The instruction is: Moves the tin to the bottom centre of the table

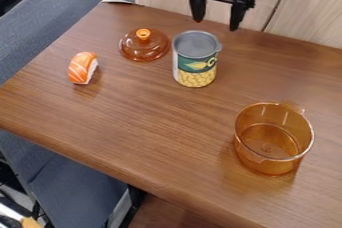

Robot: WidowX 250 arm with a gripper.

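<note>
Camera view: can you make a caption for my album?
Open gripper over a table with a tin, lid, sushi and orange pot.

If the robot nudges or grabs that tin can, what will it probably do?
The tin looks stiff, so it would probably keep its shape in the gripper. It stands upright, so a push near its grey top might tip it. Its round side suggests it could roll if it fell over on the table.

Here on the cylindrical grey-topped metal tin (195,44), a green-and-yellow label (194,66), yellow lettering (212,62) curving round the side, no text readable
</note>
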